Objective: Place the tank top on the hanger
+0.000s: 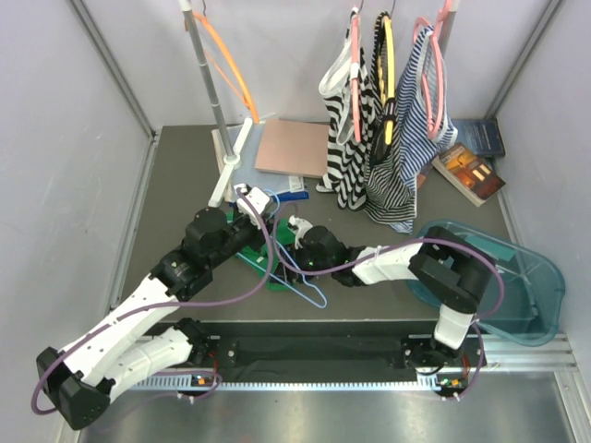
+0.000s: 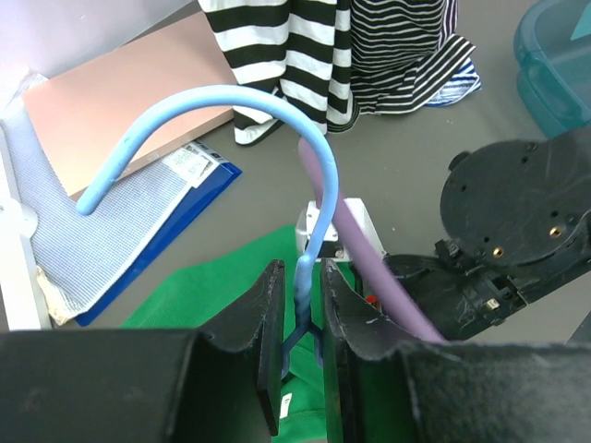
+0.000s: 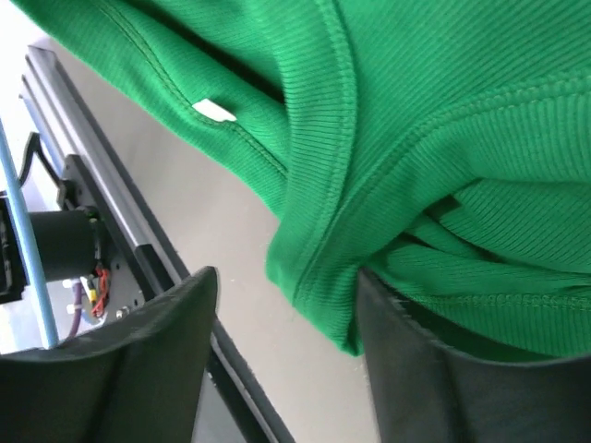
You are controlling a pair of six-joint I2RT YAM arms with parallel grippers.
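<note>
The bright-green tank top [image 1: 269, 261] lies crumpled on the dark table between the two arms. In the left wrist view my left gripper [image 2: 302, 288] is shut on the neck of the light-blue hanger [image 2: 236, 94], whose hook arches upward above the green fabric [image 2: 208, 297]. The hanger's lower wire [image 1: 312, 292] pokes out near the table's front. My right gripper [image 3: 288, 309] stands open over a folded edge of the tank top [image 3: 323, 212]. The cloth touches the right finger [image 3: 434, 378], with a gap to the left finger [image 3: 148, 360]. A white label [image 3: 213, 111] shows on the hem.
Striped tops [image 1: 388, 138] hang on pink and yellow hangers at the back. An orange hanger [image 1: 231, 65] hangs on a pole. A brown board [image 1: 291, 148], books [image 1: 471, 171] and a teal bin [image 1: 517, 277] sit around. The purple cable [image 2: 369, 249] crosses by my left gripper.
</note>
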